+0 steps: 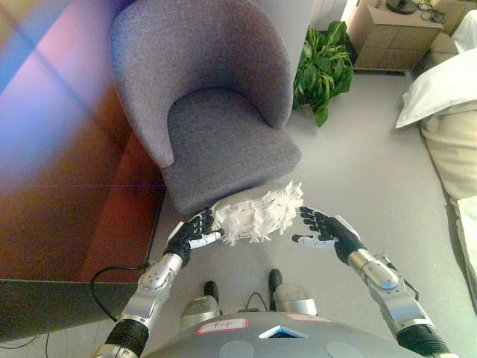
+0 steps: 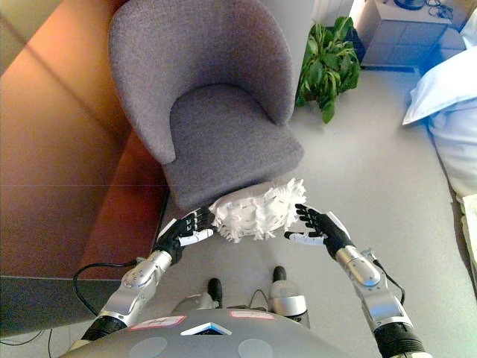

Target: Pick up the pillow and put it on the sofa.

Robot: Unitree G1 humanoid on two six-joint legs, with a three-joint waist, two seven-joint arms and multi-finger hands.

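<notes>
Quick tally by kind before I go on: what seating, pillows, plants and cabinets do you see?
Grey armchair: 1
White fringed pillow, held between the left hand and right hand: 1
Potted plant: 1
Wooden cabinet: 1
Total, not counting what is on the bed: 4

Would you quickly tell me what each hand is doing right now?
Left hand: open, straight fingers pressed against the white pillow.
Right hand: open, fingers spread at the pillow's other end.
</notes>
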